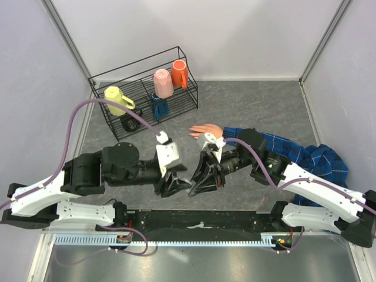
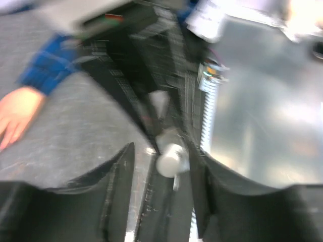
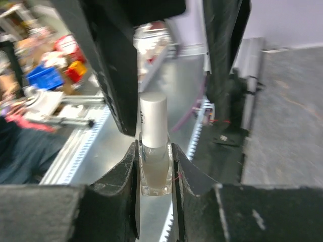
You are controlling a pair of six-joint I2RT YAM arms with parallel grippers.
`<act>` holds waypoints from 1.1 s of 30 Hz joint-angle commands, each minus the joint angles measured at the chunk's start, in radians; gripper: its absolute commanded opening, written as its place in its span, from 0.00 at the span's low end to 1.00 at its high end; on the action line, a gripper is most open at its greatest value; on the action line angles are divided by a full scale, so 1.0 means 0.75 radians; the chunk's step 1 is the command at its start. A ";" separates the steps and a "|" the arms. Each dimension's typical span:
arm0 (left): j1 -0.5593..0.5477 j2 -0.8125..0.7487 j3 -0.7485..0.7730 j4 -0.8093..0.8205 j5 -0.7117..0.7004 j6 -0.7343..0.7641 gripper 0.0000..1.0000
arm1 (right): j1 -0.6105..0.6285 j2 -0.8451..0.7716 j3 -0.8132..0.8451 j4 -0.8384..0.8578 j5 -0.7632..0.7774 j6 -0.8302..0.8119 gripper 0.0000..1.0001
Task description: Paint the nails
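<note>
Small clear glass bottle (image 3: 154, 174), glossy and smooth, topped by a matt white plastic cap (image 3: 153, 116) and pressed between the matt black plastic fingers (image 3: 118, 184) of the right gripper (image 3: 154, 156). Grey speckled table covering (image 1: 258, 106), matt and faintly rough; bare metal front edge (image 1: 194, 264) with a dull brushed sheen. Black wire rack (image 1: 134, 63) of thin coated metal rod. Yellow (image 1: 117, 100), pink (image 1: 163, 83) and orange (image 1: 180, 73) mugs, smooth and lightly shiny. Blue plaid woven cloth sleeve (image 1: 305, 155), soft and creased. Peach-pink fake hand (image 1: 205, 130), smooth and matt. White arm shells (image 1: 35, 200), smooth plastic.
</note>
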 commanded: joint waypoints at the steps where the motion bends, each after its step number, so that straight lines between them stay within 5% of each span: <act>1: 0.018 0.014 0.115 0.052 -0.410 -0.043 0.65 | -0.103 -0.136 -0.021 -0.230 0.336 -0.152 0.00; 5: 0.026 0.014 0.181 0.121 -0.712 -0.171 0.76 | -0.136 -0.242 -0.093 -0.311 0.862 -0.265 0.00; 10: 0.083 0.123 0.154 0.356 -0.776 -0.247 0.74 | -0.138 -0.308 -0.129 -0.264 1.382 -0.275 0.00; 14: 0.403 0.290 0.234 0.373 -0.410 -0.378 0.70 | -0.183 -0.351 -0.126 -0.239 1.547 -0.261 0.00; 19: 0.641 0.266 0.065 0.661 -0.038 -0.409 0.83 | -0.371 -0.332 -0.113 -0.172 1.326 -0.210 0.00; 27: 0.920 0.356 0.025 0.994 0.773 -0.511 0.73 | -0.557 -0.234 -0.050 0.191 0.552 0.021 0.00; 30: 1.024 0.368 -0.011 1.109 0.943 -0.566 0.78 | -0.651 -0.167 -0.036 0.365 0.402 0.197 0.00; 31: 1.083 0.370 -0.026 1.150 1.033 -0.629 0.95 | -0.676 -0.154 -0.035 0.408 0.324 0.239 0.00; 33: 1.133 0.395 -0.070 1.266 1.131 -0.697 0.96 | -0.751 -0.136 -0.046 0.561 0.264 0.385 0.00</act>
